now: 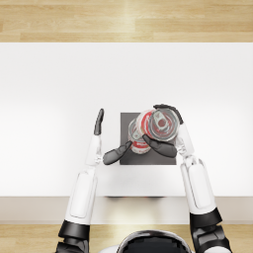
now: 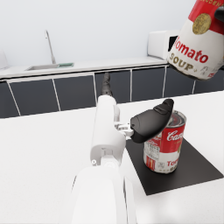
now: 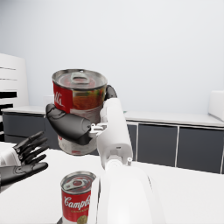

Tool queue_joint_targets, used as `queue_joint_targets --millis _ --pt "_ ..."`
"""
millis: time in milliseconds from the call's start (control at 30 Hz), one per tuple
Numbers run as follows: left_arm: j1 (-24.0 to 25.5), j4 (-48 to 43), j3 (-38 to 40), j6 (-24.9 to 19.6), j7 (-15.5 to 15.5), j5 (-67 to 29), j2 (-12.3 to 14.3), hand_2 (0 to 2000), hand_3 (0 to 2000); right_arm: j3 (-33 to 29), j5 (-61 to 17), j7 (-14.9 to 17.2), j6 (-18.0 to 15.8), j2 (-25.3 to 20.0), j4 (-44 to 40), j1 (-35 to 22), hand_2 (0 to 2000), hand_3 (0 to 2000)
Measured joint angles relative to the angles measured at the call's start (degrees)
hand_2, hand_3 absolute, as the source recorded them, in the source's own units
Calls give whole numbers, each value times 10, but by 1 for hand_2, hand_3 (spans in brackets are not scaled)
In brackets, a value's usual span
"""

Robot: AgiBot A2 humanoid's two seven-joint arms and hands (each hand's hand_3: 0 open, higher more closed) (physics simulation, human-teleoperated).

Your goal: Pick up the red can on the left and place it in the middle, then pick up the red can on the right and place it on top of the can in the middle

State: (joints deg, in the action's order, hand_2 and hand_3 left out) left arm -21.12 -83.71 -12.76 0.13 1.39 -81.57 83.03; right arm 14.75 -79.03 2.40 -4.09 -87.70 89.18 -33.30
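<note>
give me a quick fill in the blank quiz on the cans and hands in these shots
1. The right hand holds a red soup can ____ the table, not on it.
2. The other can stands upright on the ____ mat.
3. The left hand holds ____.
4. The label on the lifted can reads Tomato ____.

Missing words: above; black; nothing; Soup

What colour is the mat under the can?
Black mat, clearest in the left wrist view, under the can.
</note>
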Motion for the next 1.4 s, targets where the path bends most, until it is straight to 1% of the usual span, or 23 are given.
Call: queue_joint_targets --millis 33,133,200,267,333,367,400,500,667,767,867,900,933,967,1000,1033,1067,1133,1267,1400 --pt "7 -12 22 0 -4 0 -1 0 0 4 0 15 9 -3 -5 -5 2000 1520" --pt "22 -30 71 -1 -10 0 -1 0 0 15 0 67 65 -10 -22 -15 2000 1520" --pt "29 -36 93 -1 -12 0 -1 0 0 19 0 98 89 -13 -33 -19 2000 1520" --pt "34 -39 105 -1 -13 0 -1 0 0 22 0 118 104 -16 -43 -20 2000 1520" --pt "37 -43 111 -1 -13 0 0 0 0 26 0 130 112 -18 -51 -21 2000 1520" --pt "38 -44 113 -1 -14 0 0 0 0 82 1 133 105 20 -55 -41 2000 1520" --pt "38 -45 114 -1 -14 0 1 0 0 84 0 137 97 22 -58 -42 2000 1520" --pt "41 -44 118 -1 -14 0 2 0 0 87 0 140 98 16 -67 -44 2000 1520" --pt "45 -42 126 -1 -14 0 4 0 0 93 0 144 88 5 -83 -50 2000 1520" --pt "48 -39 128 -1 -14 0 6 0 0 94 0 144 91 -1 -84 -54 2000 1520" --pt "53 -39 127 -1 -14 0 7 0 0 96 0 142 82 -7 -95 -56 2000 1520" --pt "55 -39 128 -1 -14 0 7 0 0 96 0 143 71 -8 -98 -55 2000 1520" --pt "56 -39 128 -1 -14 0 7 0 0 97 0 138 54 -8 -100 -53 639 1193" --pt "57 -38 129 -1 -14 0 8 0 0 98 0 134 33 -8 -102 -52 0 867" --pt "57 -38 129 -1 -14 0 8 0 0 98 0 133 21 -9 -102 -49 0 540" --pt "58 -38 130 -1 -14 0 9 0 0 98 0 132 35 -9 -102 -47 0 213" --pt "58 -38 130 -1 -14 0 9 0 0 96 0 131 61 -9 -101 -45 0 0" --pt "57 -37 130 -1 -14 0 10 0 0 92 0 131 90 -10 -96 -42 0 0" --pt "57 -40 127 -1 -14 0 12 0 0 82 0 130 111 -12 -80 -36 0 0" --pt "59 -52 123 -1 -14 0 13 0 0 74 0 122 92 -14 -45 -31 0 0"
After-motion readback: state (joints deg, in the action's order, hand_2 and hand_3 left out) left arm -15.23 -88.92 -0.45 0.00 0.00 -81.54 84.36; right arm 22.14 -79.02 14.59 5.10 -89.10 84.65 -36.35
